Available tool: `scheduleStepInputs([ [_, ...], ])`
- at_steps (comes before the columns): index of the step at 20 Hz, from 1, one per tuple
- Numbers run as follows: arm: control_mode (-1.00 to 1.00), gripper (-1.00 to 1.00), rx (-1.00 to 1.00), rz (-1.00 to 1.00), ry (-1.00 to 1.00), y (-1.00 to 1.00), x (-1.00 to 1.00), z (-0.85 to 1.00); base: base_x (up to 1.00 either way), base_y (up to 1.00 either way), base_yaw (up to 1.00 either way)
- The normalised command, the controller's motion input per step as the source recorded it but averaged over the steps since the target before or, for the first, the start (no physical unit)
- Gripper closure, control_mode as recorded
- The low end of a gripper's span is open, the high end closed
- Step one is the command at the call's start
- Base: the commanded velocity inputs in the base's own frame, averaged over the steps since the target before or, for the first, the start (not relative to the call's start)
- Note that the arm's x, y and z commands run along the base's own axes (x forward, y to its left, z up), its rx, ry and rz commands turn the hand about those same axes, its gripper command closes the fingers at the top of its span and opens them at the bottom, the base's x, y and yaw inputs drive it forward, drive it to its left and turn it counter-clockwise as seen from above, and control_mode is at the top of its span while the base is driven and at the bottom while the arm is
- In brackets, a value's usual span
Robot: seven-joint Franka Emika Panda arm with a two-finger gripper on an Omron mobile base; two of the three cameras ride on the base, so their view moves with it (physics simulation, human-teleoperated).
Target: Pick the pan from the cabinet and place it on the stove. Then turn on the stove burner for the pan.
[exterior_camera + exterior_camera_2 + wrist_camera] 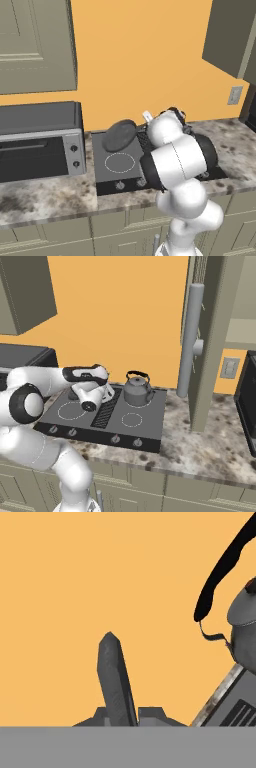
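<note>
The dark grey pan (120,135) hangs tilted just above the rear left of the stove (117,172). In the hand view the pan (115,679) stands edge-on, rising from between the two fingertips (152,713), and my gripper (127,716) is shut on it. The arm's white bulk hides the pan's handle and the stove's right half in the left base view. The front left burner ring (120,162) lies bare. The cabinet (215,341) stands at the right with its door swung open and its long bar handle (191,336) facing me.
A grey kettle (137,388) with a black loop handle sits on the stove's rear right burner. A boxy toaster oven (37,142) stands on the counter left of the stove. Small round knobs (115,439) line the stove's front edge.
</note>
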Motion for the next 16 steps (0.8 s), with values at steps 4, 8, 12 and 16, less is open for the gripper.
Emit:
scheduleStepInputs([
  [4,-1.0,1.0,0.0,-0.11,0.0,0.29,0.36,-0.53,0.0,0.0,0.0],
  [8,-1.0,1.0,0.0,-0.17,0.0,0.55,0.4,-0.55,0.0,0.0,0.0],
  [12,-1.0,1.0,0.0,-0.15,0.0,0.5,0.22,-0.53,0.0,0.0,0.0],
  [16,-1.0,1.0,0.0,-0.15,0.0,0.63,0.04,-0.52,0.0,0.0,0.0],
])
